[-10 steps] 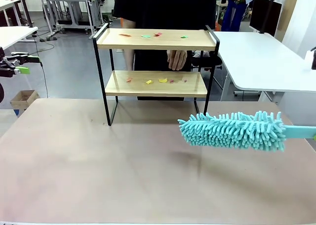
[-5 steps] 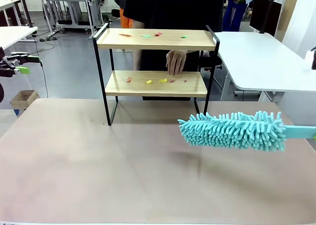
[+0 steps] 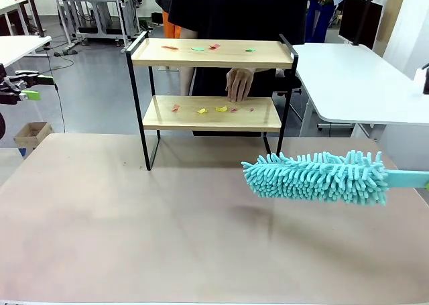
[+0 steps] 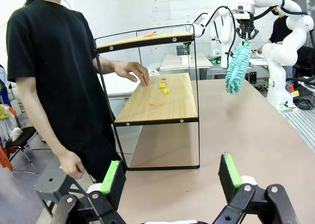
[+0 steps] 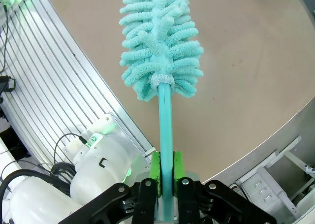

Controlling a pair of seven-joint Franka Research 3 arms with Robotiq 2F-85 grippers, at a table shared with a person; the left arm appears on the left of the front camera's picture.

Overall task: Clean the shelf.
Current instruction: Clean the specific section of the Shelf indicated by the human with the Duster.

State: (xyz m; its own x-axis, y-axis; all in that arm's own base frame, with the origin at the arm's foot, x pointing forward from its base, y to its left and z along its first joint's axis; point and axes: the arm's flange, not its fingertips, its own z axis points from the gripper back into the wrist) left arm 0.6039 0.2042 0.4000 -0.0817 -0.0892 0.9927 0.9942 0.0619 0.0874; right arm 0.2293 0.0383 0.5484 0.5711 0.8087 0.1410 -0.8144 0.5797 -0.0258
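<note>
At 12 o'clock on our table (image 3: pixel 134 238) stands the shelf (image 3: pixel 211 53), coloured scraps (image 3: pixel 220 108) on its 2 boards, a person's hand (image 3: pixel 239 84) at the lower one's far edge. Our right gripper (image 5: pixel 166 172) clenches the handle of the teal duster (image 3: pixel 315 177), its head at 3 o'clock. Our left gripper (image 4: pixel 171 174) gapes, holding nothing.

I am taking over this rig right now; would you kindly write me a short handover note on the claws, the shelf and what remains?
Right claw: shut on the turquoise duster by its handle; the head hangs above the table, right of the shelf, apart from it.
Left claw: open, empty, facing the shelf's end.
Shelf: coloured scraps lie on both boards; the person's hand reaches over the lower board.
Done: duster in grip.
Left: sweep both boards.
</note>
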